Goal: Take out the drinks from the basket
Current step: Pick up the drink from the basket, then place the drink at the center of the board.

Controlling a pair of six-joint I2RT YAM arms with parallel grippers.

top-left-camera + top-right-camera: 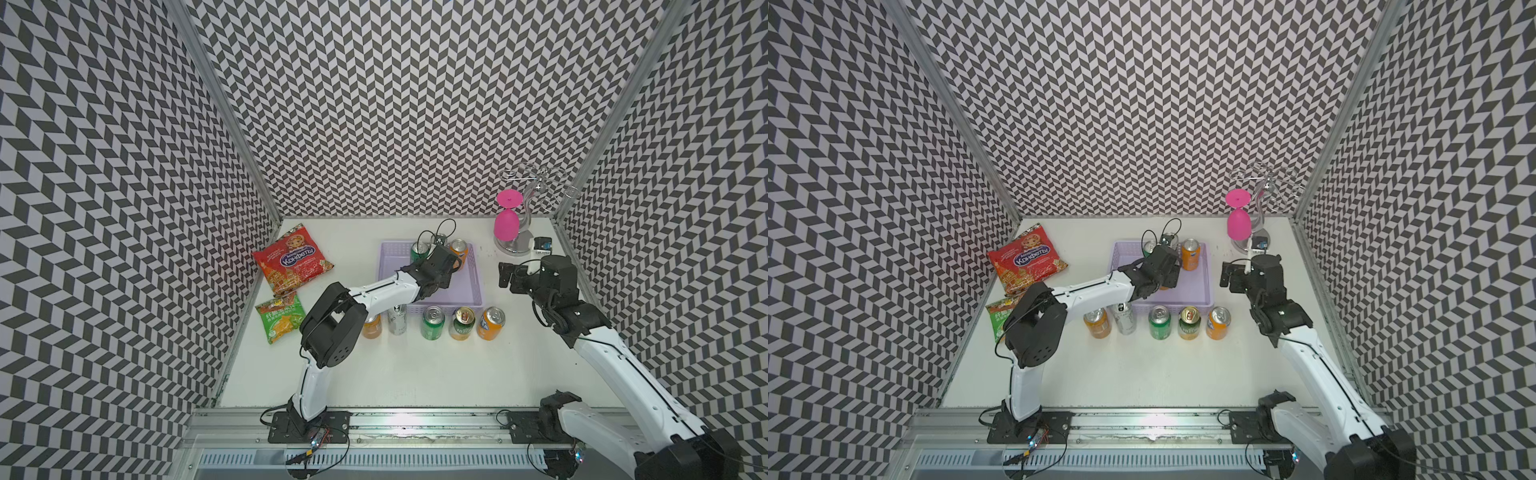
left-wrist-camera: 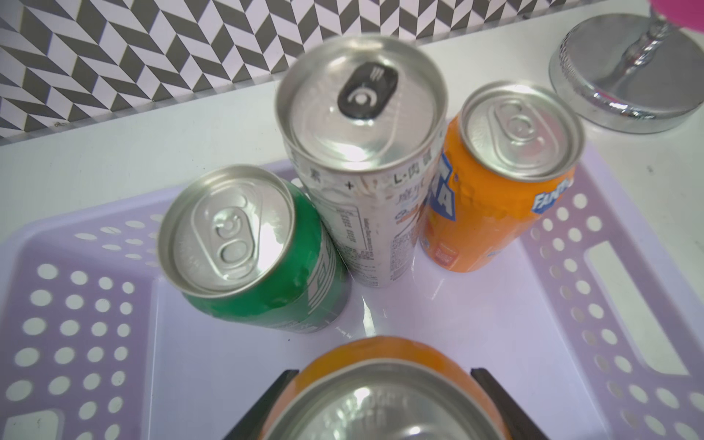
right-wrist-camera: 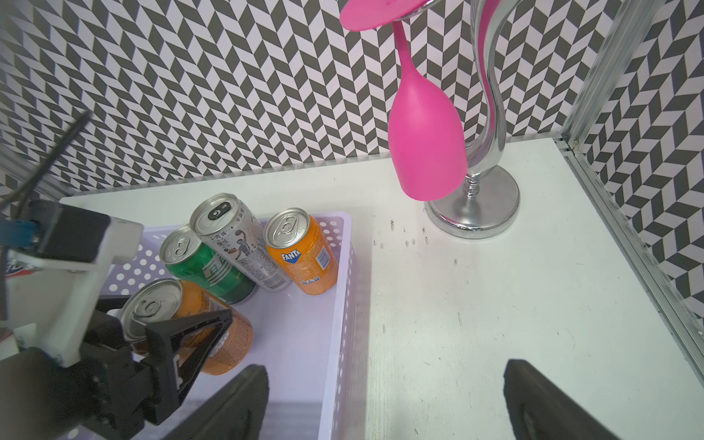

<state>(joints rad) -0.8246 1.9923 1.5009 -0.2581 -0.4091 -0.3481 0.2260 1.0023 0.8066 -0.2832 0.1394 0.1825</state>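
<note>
The orange can (image 3: pixel 198 299) nearest the arms is inside the lavender basket (image 1: pixel 387 266), and the left gripper (image 2: pixel 383 381) is clamped on it just under the rim, one black finger on each side. Can't tell if its base is off the basket floor. At the far end of the basket three more are bunched close together: a green can (image 2: pixel 266 274), a taller silver-white can (image 2: pixel 362 160) and a second orange can (image 2: pixel 495 198). Five cans (image 1: pixel 433 322) stand in a row on the table (image 1: pixel 415 374) just in front of the basket. The right gripper (image 1: pixel 504 274) hangs over the table just right of the basket, jaws spread wide with nothing in them. It's near the pink goblet (image 1: pixel 506 224) dangling upside down from a chrome stand (image 1: pixel 513 245).
</note>
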